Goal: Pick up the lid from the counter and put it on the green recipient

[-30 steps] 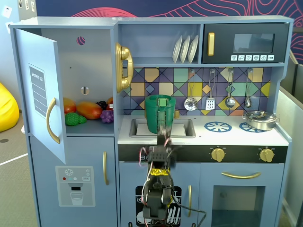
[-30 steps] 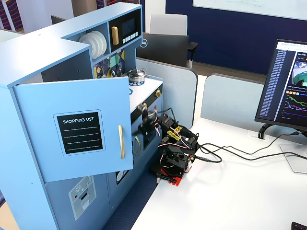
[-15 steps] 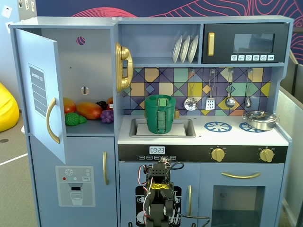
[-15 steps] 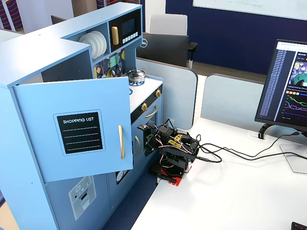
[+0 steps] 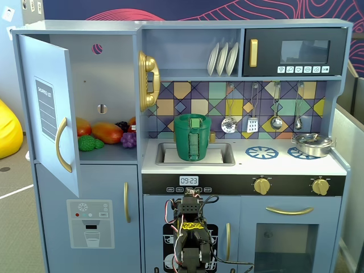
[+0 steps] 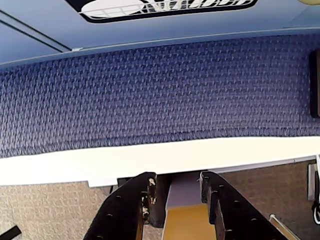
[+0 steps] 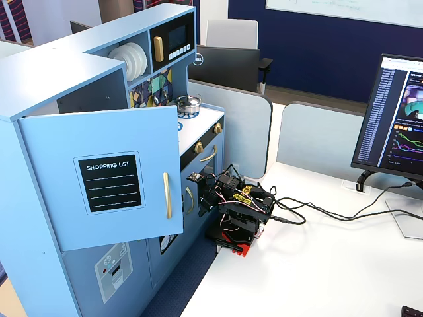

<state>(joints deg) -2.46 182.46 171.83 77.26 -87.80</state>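
The green recipient [image 5: 192, 142] stands upright in the sink of the toy kitchen, its strap handle facing the camera. The lid [image 5: 193, 121], a dark green disc with a lighter green band, lies flat on the pot's rim. The arm [image 5: 190, 227] is folded low in front of the kitchen, well below the counter. It also shows in the other fixed view [image 7: 239, 208], on the white table. In the wrist view my gripper [image 6: 177, 179] points down at the table edge and blue carpet. Its jaws stand apart with nothing between them. The open door hides pot and lid in that fixed view.
A silver pot [image 5: 311, 144] sits on the right blue burner, with a second burner ring [image 5: 261, 152] beside it. The fridge door [image 5: 48, 108] hangs open at the left with toy food [image 5: 105, 133] inside. Utensils [image 5: 253, 122] hang on the back wall. A monitor [image 7: 400, 119] stands on the table.
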